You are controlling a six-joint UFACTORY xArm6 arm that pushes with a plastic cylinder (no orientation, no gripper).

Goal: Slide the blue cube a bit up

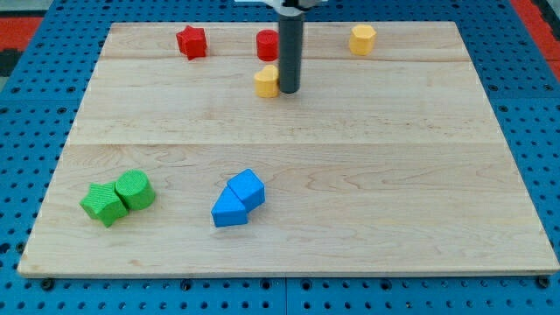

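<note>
The blue cube [248, 188] sits on the wooden board [394, 175] below the middle, a little to the view's left. A blue wedge-like block [229, 210] touches it on its lower left. My tip [290, 91] is near the view's top, far above the blue cube. It stands right next to a small yellow block [267, 81] on its left. A red cylinder [267, 45] is just above and left of the rod, partly hidden by it.
A red star-shaped block [192, 41] lies at the top left and a yellow hexagonal block [362, 38] at the top right. A green star-like block [103, 204] and a green cylinder [135, 190] touch at the lower left.
</note>
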